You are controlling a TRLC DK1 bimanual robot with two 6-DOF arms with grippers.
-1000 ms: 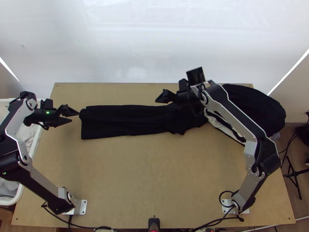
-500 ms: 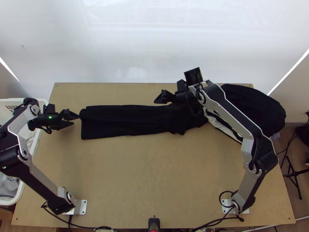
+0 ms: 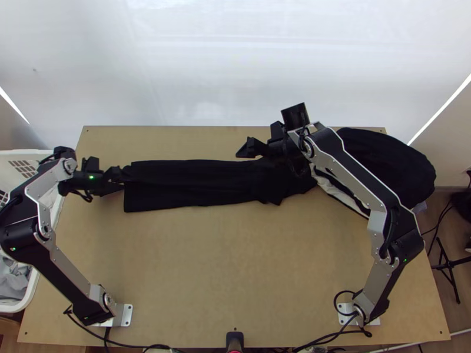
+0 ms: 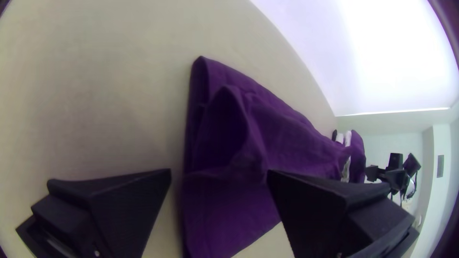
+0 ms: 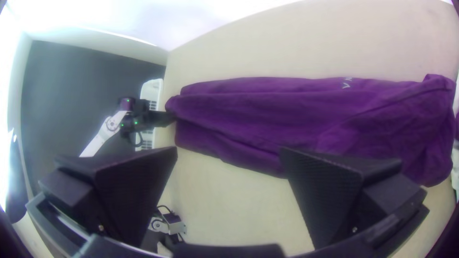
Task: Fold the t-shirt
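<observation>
Across my flat light-wood tabletop [image 3: 235,253] lies the long dark cloth t-shirt [image 3: 188,185], left to middle; a rounded dark cloth heap [image 3: 391,165] sits right of it. Left, a white slotted plastic basket [image 3: 12,155] holds crumpled pale cloth [image 3: 13,282].

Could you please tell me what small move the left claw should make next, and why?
Probably the left claw should gently close on the end of the t-shirt: its fingers are open, one in front of the bare table, the other in front of the cloth, with the folded end's edge showing between them.
</observation>
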